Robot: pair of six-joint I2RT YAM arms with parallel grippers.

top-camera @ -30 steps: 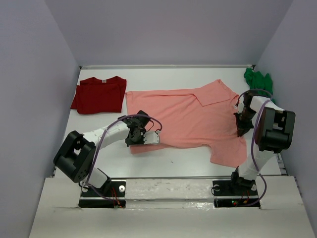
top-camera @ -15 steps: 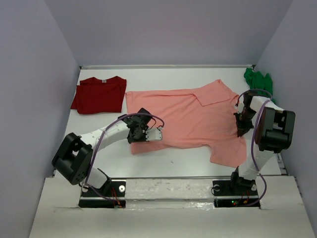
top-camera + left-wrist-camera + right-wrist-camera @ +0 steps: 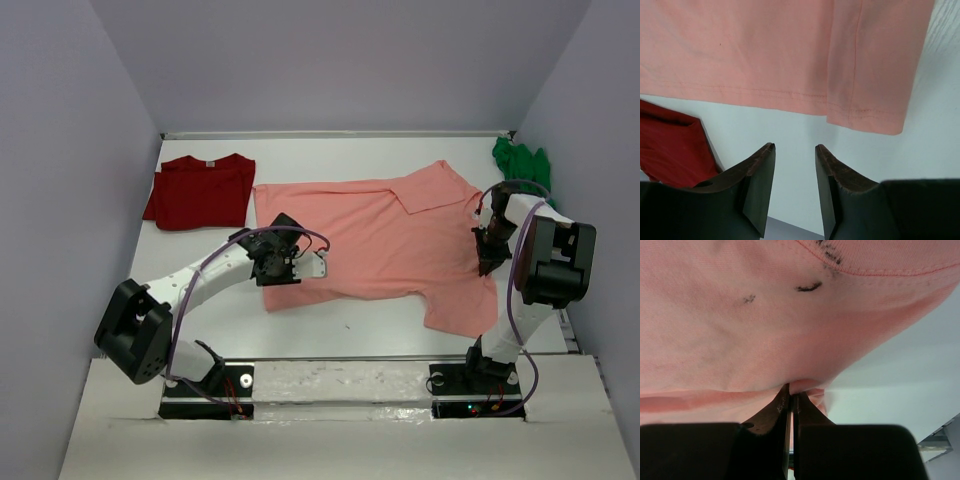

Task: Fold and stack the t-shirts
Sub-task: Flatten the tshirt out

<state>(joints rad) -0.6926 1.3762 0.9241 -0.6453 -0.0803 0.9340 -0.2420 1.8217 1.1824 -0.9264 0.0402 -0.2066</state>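
Your left pincer (image 3: 794,150) gapes empty with the hem of the pink shirt (image 3: 765,50) just ahead of its tips, while your right pincer (image 3: 791,390) is clenched on a fold of that shirt.

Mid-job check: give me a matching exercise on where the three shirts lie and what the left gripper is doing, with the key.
Things:
1. pink shirt
2. red shirt
3. green shirt
4. left gripper

Places or states:
A. bunched in the far right corner
B. open, holding nothing
C. spread across the middle
D. lying at the far left

Pairs: 1-C, 2-D, 3-A, 4-B
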